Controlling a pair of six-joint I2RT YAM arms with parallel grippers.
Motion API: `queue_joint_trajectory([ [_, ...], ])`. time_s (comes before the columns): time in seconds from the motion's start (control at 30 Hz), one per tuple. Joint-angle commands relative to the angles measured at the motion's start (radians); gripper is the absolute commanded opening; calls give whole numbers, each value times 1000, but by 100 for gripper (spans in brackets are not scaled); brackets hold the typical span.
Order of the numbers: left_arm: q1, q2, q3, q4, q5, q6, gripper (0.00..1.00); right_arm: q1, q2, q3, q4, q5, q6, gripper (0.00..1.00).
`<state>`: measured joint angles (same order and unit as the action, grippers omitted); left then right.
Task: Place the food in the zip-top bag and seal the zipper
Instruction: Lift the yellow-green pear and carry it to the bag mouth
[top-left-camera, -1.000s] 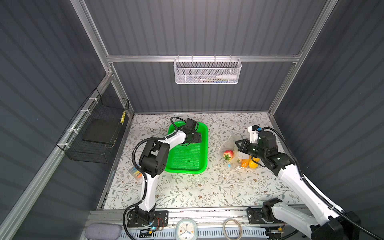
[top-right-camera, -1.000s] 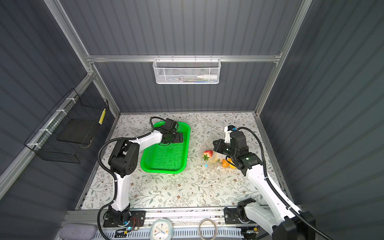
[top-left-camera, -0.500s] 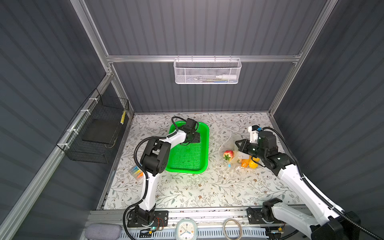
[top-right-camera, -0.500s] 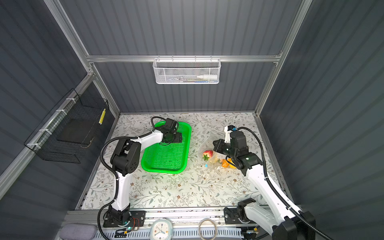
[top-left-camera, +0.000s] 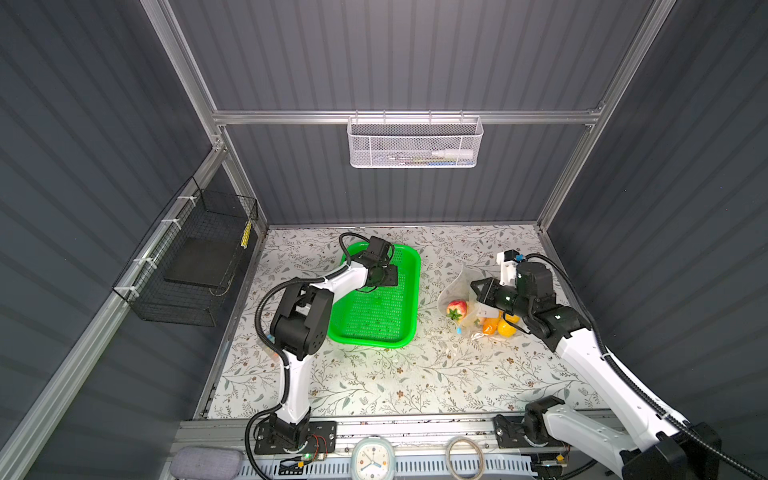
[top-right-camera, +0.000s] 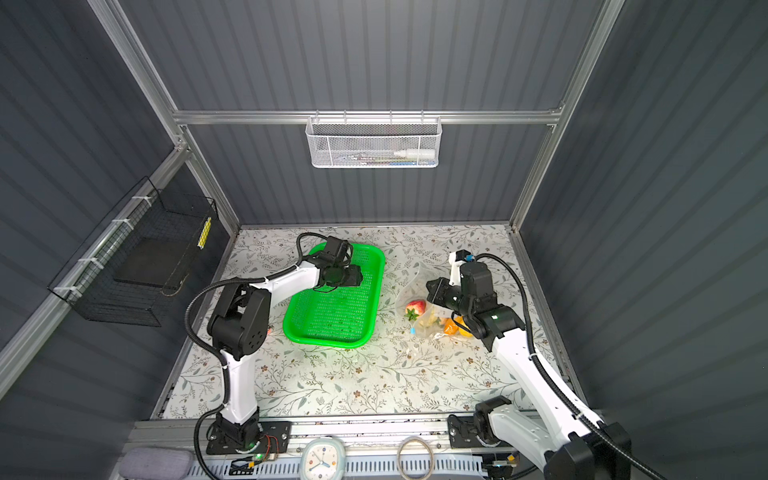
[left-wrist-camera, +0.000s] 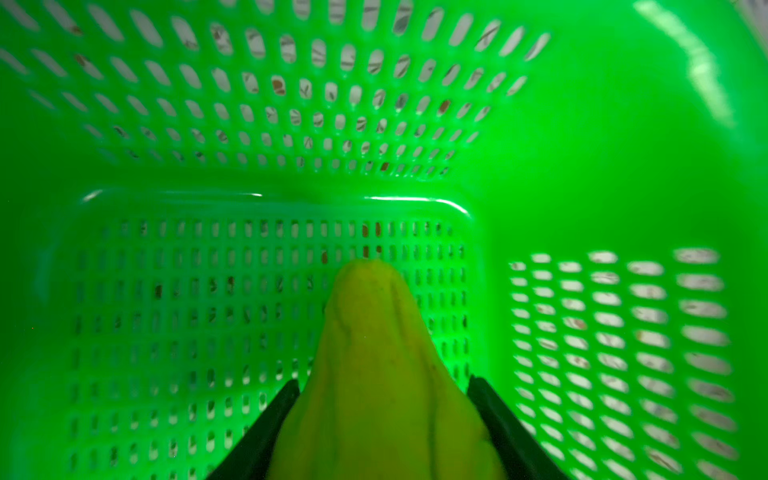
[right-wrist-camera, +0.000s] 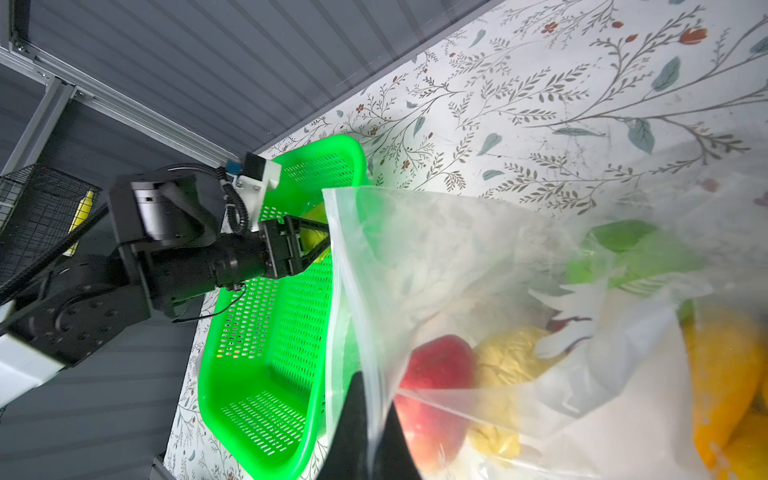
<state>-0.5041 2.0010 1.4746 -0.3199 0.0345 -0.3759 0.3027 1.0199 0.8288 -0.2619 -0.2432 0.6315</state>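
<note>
Left fingers (left-wrist-camera: 257, 436) clamped food (left-wrist-camera: 374, 374), floral tabletop (top-left-camera: 415, 374), walls (top-left-camera: 415, 62)

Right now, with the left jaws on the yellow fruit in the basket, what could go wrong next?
1. The yellow fruit tapers, and the left jaws grip only its sides, so it may slip while lifted from the basket.
2. The right jaws pinch one edge of the bag; the limp mouth may sag shut.
3. The red fruit lies near the mouth and may roll out if bumped.

Free table strip (top-left-camera: 428, 303) lies between basket (top-left-camera: 374, 316) and zip-top bag (top-left-camera: 457, 286).
</note>
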Motion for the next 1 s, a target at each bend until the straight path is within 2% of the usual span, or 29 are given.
queue_joint_trajectory([
  [0.0,1,-126,-40,64,70,4,59,1,-3,2,18,8,15,0],
  [0.2,-14,-280,-142,184,218,-38,58,1,-1,-18,47,16,38,0],
  [0.37,-57,-340,-160,239,383,-23,58,1,2,-30,68,23,57,0],
  [0.63,-195,-368,-131,210,454,57,58,1,29,-24,96,9,71,0],
  [0.97,-261,-289,-70,161,538,85,58,1,45,-14,132,-8,79,0],
])
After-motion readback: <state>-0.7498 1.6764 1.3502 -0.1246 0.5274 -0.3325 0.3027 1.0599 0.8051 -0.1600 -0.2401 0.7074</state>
